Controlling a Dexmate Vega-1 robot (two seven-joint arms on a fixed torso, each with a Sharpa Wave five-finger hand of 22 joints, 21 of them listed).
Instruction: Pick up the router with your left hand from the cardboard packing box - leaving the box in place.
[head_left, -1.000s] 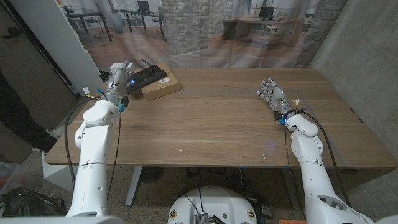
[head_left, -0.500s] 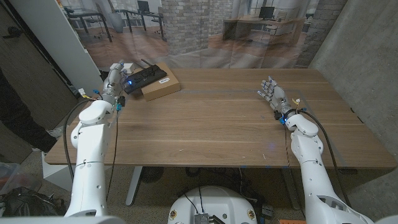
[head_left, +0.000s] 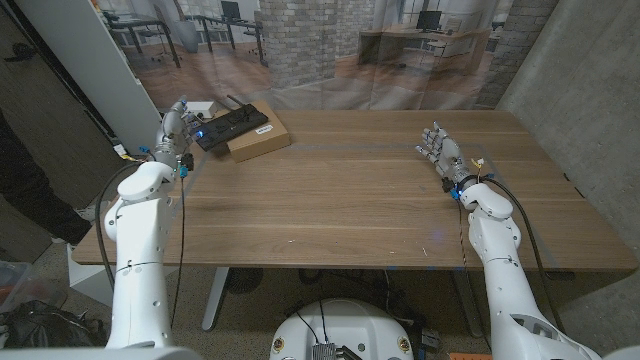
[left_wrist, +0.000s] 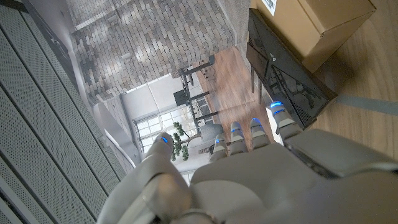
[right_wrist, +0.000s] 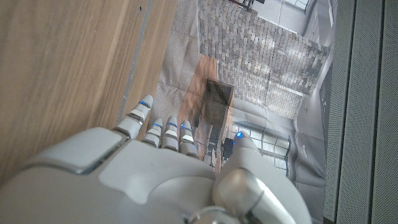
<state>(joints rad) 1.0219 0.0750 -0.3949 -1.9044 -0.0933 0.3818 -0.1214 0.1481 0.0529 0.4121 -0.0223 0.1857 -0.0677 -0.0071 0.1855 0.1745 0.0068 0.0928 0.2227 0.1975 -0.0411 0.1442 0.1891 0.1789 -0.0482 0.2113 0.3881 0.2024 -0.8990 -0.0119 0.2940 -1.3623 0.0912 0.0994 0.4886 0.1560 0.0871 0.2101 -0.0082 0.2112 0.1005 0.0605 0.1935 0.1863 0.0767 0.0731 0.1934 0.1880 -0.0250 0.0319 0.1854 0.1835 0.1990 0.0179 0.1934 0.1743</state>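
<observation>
— Setting? Brick-walled office behind a wooden tabletop (head_left: 350, 190). Cardboard box (head_left: 258, 141) sits at the far left corner, the black router (head_left: 233, 124) lying on top of it.

— Progress? Nothing lifted yet, by my read. My left robot hand (head_left: 177, 125) is just beside the router's end, fingers apart, holding nothing. I cannot tell whether a fingertip touches it. Right robot hand (head_left: 437, 152) stands well apart, fingers spread, holding nothing.

— Left to do? Close on the router and raise it, box staying put.
</observation>
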